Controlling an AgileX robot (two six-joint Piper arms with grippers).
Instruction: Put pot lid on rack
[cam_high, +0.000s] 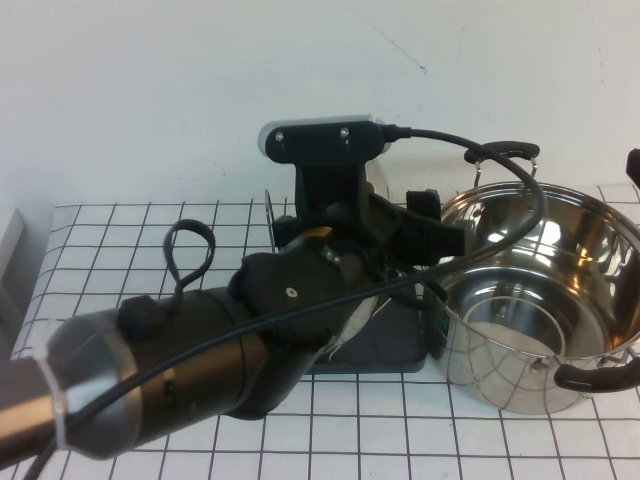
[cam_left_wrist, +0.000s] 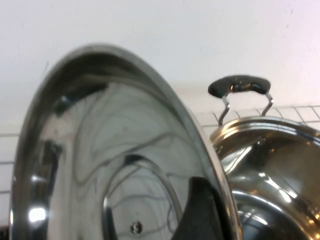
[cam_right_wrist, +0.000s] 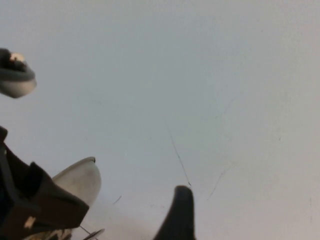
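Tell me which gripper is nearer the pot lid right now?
Left. The left gripper is right at the pot lid, over the rack. The right gripper is out of the high view, facing the wall.

Bright, even light (glare on steel), soft focus.

A white table with thin black lines making squares.

A big shiny pot with two black handles sits on the table on the robot's right side. Just beside it, nearer the middle, sits the rack, a dark grey tray. It touches the pot or almost touches it; I cannot tell which. The left gripper hangs above the rack, and the arm hides most of it. The right gripper is up by the white wall.
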